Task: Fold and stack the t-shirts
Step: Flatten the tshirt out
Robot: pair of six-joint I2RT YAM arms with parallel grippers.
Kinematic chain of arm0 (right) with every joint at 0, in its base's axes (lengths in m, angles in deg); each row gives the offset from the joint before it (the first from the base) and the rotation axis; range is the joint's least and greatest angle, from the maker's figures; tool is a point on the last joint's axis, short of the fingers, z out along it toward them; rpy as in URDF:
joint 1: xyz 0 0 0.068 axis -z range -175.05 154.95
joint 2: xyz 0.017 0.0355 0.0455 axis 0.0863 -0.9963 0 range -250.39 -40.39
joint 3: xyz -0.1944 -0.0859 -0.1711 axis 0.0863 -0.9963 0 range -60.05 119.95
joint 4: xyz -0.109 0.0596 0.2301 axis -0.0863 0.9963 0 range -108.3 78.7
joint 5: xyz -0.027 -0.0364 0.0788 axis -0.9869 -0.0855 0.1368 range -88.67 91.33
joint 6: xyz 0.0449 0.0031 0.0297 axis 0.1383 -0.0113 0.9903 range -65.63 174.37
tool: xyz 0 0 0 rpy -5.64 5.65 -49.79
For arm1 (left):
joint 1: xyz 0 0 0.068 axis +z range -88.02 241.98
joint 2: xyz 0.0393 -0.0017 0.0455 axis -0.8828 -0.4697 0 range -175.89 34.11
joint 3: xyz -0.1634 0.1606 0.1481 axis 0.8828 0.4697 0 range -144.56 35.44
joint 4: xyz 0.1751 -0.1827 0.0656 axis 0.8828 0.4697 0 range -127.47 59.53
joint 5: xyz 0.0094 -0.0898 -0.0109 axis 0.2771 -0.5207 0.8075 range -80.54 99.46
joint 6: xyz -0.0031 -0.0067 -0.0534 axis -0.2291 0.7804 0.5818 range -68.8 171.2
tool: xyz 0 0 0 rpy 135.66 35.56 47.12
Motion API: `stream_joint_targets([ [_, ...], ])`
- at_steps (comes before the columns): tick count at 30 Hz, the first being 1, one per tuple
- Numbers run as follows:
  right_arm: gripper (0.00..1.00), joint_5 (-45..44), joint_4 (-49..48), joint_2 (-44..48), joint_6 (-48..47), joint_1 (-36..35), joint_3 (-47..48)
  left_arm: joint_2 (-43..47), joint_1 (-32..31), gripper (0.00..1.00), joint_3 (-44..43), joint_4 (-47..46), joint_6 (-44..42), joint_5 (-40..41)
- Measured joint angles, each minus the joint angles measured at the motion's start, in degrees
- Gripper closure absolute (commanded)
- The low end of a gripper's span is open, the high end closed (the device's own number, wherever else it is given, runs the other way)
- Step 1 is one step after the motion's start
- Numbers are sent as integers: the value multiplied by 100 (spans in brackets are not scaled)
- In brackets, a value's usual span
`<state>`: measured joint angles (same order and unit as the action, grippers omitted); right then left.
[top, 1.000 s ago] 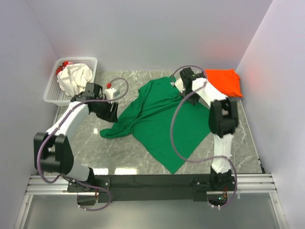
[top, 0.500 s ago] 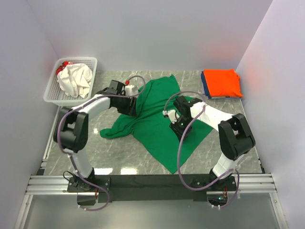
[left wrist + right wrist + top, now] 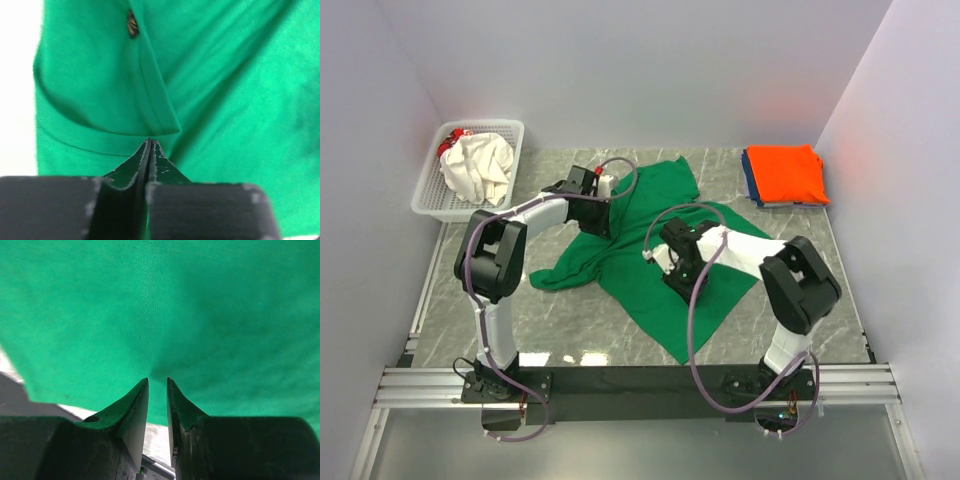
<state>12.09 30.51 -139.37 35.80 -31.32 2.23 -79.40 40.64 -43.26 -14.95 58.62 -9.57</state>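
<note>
Cream-white t-shirt (image 3: 478,165) heaped in white lattice basket (image 3: 423,200) at the far left corner, not yet handled. Dark green t-shirt (image 3: 630,270) spread open but rumpled mid-table, one sleeve trailing left, one hem corner pointing at the near edge. Bright orange t-shirt (image 3: 785,170) folded at far right, lying on a blue t-shirt (image 3: 748,186) visible only as a thin edge beneath.

Judged step: straightening the green one ahead of its first fold. Two stacked, three outstanding, counting the red one in the basket.

Risks, left to right:
- Left gripper (image 3: 149,145), at the shirt's left edge by a turned-over hem. Closed as it is, likely to skid over the cloth and bunch it rather than take hold; needs opening first. Equally possible to catch both layers of the doubled edge and drag the unwanted fold along.
- Right gripper (image 3: 157,382), low over mid-body fabric, just in from an edge. Pinching there: probable tent of cloth and fresh wrinkles across the panel.

Tools:
- Left: fully closed, tips meeting right at the folded hem. Cannot tell whether a layer is nipped between them.
- Right: parted by a narrow slit only, nothing visible between the fingers. Tips touching or just above the green cloth; cannot tell which.
</note>
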Motion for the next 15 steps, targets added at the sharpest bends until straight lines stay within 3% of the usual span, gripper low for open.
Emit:
stream_joint_targets([
  [5, 73, -341, 79, -330, -31, -111, 26, 50, 188, 99, -90, 15, -173, 350],
  [10, 73, -553, 131, -337, -63, -111, 28, 184, 973, 98, -212, 227, -509, 483],
  [11, 73, -573, 140, -337, -76, -109, 28, 184, 1139, 79, -284, 271, -573, 466],
  [13, 73, -584, 151, -339, -81, -109, 35, 205, 1410, 61, -420, 356, -704, 439],
  [15, 74, -581, 153, -339, -81, -109, 35, 289, 1392, 55, -411, 354, -706, 459],
])
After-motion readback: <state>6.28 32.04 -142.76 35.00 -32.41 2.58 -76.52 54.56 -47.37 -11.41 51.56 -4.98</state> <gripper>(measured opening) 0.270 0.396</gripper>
